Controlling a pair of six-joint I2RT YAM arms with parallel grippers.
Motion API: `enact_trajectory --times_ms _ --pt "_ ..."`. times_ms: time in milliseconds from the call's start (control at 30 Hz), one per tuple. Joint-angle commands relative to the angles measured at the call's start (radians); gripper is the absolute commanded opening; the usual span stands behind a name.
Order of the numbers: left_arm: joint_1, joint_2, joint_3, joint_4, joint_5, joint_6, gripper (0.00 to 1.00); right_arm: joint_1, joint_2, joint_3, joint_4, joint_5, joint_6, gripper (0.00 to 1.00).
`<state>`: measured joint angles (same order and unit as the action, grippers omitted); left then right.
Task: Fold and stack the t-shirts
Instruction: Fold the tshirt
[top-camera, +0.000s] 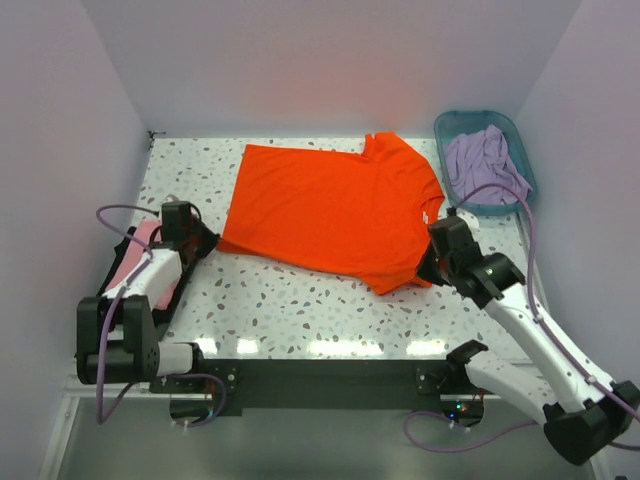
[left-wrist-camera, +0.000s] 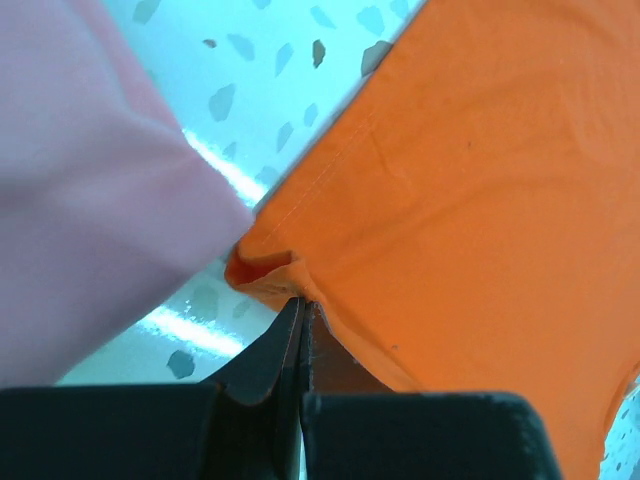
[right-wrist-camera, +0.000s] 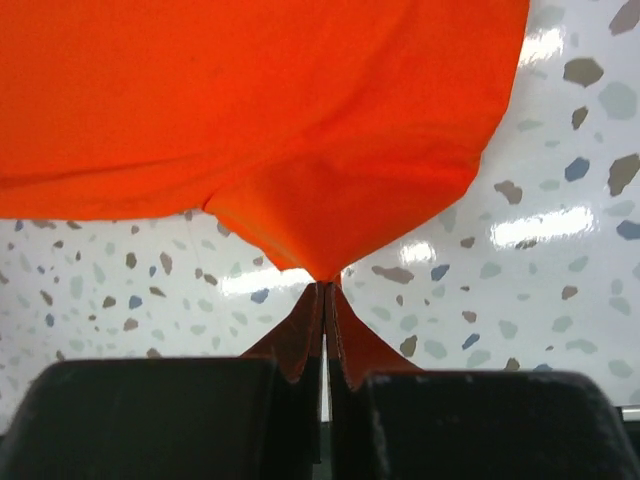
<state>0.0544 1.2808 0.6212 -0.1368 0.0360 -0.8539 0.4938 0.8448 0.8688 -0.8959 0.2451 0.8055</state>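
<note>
The orange t-shirt (top-camera: 335, 210) lies spread on the speckled table, neck end to the right by the basket. My left gripper (top-camera: 207, 243) is shut on its near-left corner (left-wrist-camera: 262, 270). My right gripper (top-camera: 428, 268) is shut on its near-right edge, and the cloth peaks up into the fingertips (right-wrist-camera: 325, 272). A pink t-shirt (top-camera: 143, 262) lies under my left arm at the table's left edge and fills the left of the left wrist view (left-wrist-camera: 90, 220). A lavender t-shirt (top-camera: 482, 162) sits crumpled in the teal basket. The black t-shirt is under the pink one, its edges showing.
The teal plastic basket (top-camera: 521, 148) stands at the back right corner. White walls close in the table on the left, back and right. Purple cables run along both arms.
</note>
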Motion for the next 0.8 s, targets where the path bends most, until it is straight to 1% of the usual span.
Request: enact_trajectory --times_ms 0,67,100,167,333,400,767 --pt "-0.016 0.086 0.106 0.020 -0.015 -0.011 0.00 0.000 0.134 0.087 0.083 0.101 -0.083 0.00" --pt "-0.018 0.124 0.158 0.020 -0.008 -0.019 0.00 -0.007 0.190 0.120 0.109 0.121 -0.104 0.00" --pt "-0.019 0.159 0.175 0.022 -0.004 -0.026 0.00 -0.018 0.239 0.131 0.124 0.123 -0.111 0.00" --pt "-0.024 0.193 0.225 0.020 0.004 -0.034 0.00 -0.041 0.287 0.159 0.161 0.111 -0.127 0.00" --pt "-0.042 0.288 0.343 -0.020 -0.021 -0.045 0.00 -0.155 0.396 0.193 0.253 0.022 -0.160 0.00" --pt "-0.044 0.320 0.367 -0.026 -0.031 -0.045 0.00 -0.190 0.422 0.205 0.278 -0.009 -0.167 0.00" --pt "-0.045 0.459 0.515 -0.060 -0.033 -0.047 0.00 -0.228 0.577 0.351 0.302 -0.029 -0.195 0.00"
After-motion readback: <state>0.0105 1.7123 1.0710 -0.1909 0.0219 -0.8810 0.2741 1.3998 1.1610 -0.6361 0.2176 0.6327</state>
